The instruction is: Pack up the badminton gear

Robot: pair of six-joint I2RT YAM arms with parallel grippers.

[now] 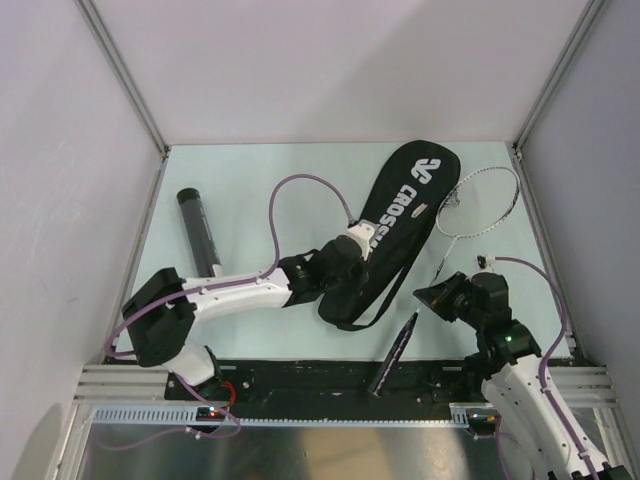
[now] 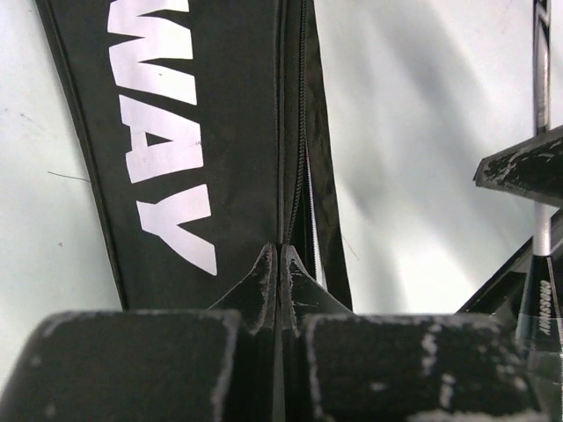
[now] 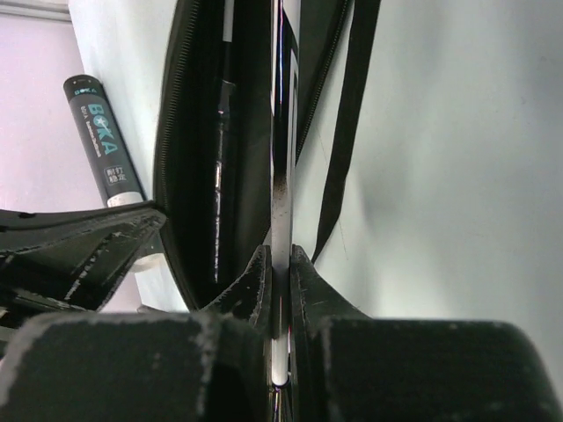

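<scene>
Nearest us, at about 6 o'clock on the pale green bench (image 1: 260, 170), lies the black handle of a thin silver racquet with a round strung head (image 1: 398, 348). Its butt end reaches the dark strip along the bench's near edge. The right arm (image 1: 520, 370) comes in from 5 o'clock. Its jaws are closed narrow on the racquet's shaft just beyond the handle, and the wrist view shows the thin shaft clamped between the two pads. From there the shaft runs on toward 1 o'clock, and the head rests at about 2 o'clock.

At the middle of the bench, the left arm (image 1: 240, 293) reaches across from 8 o'clock to the narrow end of a black racquet-shaped fabric bag with white "CROSSWAY" lettering (image 1: 400, 215). Its jaws are pinched fully together at the zip seam, with the bag's edge fabric drawn up between the tips.

The bag lies on a slant from the centre out toward 1 o'clock, wide end farthest, just beside the racquet head. A black strap (image 1: 372, 308) loops out at its near end. In the right wrist view the side of the bag gapes open along the zip. The inside is dark, and a thin glinting line runs along it that we cannot identify.

At about 10 o'clock, well apart from the bag, a black cylindrical tube with white lettering (image 1: 200, 232) lies on its side. It has a pale band at its nearer end. We cannot tell whether it is capped or what it holds.
</scene>
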